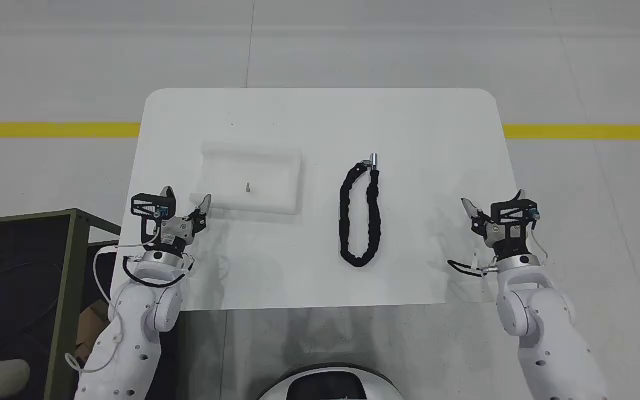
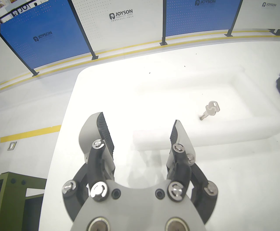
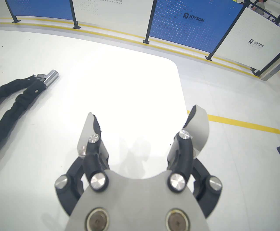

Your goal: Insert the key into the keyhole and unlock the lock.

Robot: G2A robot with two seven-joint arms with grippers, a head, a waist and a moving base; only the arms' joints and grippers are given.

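A small silver key [image 1: 246, 185] [image 2: 210, 110] lies in a shallow white tray [image 1: 290, 160] [image 2: 258, 122] at the table's left-centre. A black fabric-covered chain lock [image 1: 360, 218] [image 3: 15, 102] forms a loop in the middle of the table, its silver lock cylinder [image 1: 373, 160] [image 3: 51, 76] at the far end. My left gripper [image 1: 184, 205] [image 2: 140, 122] hovers open over the table's left edge, short of the tray and holding nothing. My right gripper [image 1: 493, 207] [image 3: 143, 117] is open too, over the table's right edge, well away from the lock.
The white table [image 1: 430, 130] has rounded corners. A green frame [image 1: 60, 290] [image 2: 19, 192] stands beside the left arm, off the table. Yellow floor tape [image 1: 70, 129] runs past the far side, with blue and white panels [image 3: 192, 19] beyond.
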